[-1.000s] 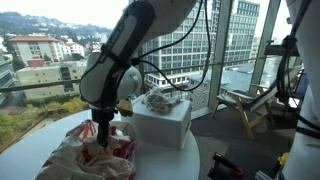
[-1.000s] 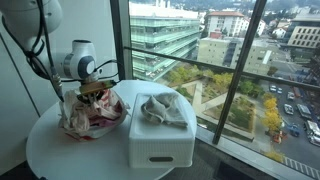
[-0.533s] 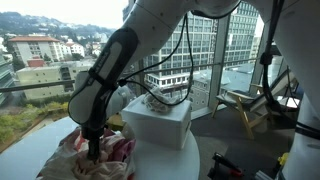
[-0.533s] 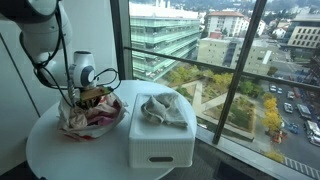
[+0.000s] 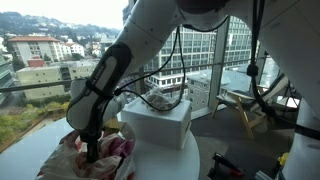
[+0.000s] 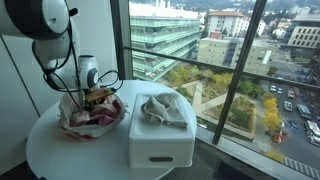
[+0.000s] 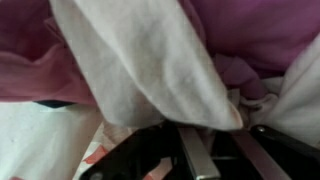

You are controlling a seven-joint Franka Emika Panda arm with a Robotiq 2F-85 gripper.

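My gripper (image 5: 91, 152) is pushed down into a heap of pink, red and white clothes (image 5: 112, 150) on the round white table (image 6: 80, 155). It also shows in an exterior view (image 6: 84, 97) at the heap (image 6: 100, 117). In the wrist view a white cloth (image 7: 150, 60) lies over purple and pink cloth (image 7: 250, 35), right against the fingers (image 7: 226, 150). The two fingers stand a little apart, with a dark gap between them. The white cloth's edge ends just above that gap.
A white box (image 5: 160, 122) with a grey cloth (image 6: 160, 110) lying on top stands next to the heap, also seen as the box (image 6: 160, 140). Tall windows (image 6: 240, 90) run close behind the table. A chair (image 5: 245, 105) stands further off.
The arm has come down and shifted slightly, sinking the gripper deeper into the clothes heap. The box and the grey cloth have not moved.
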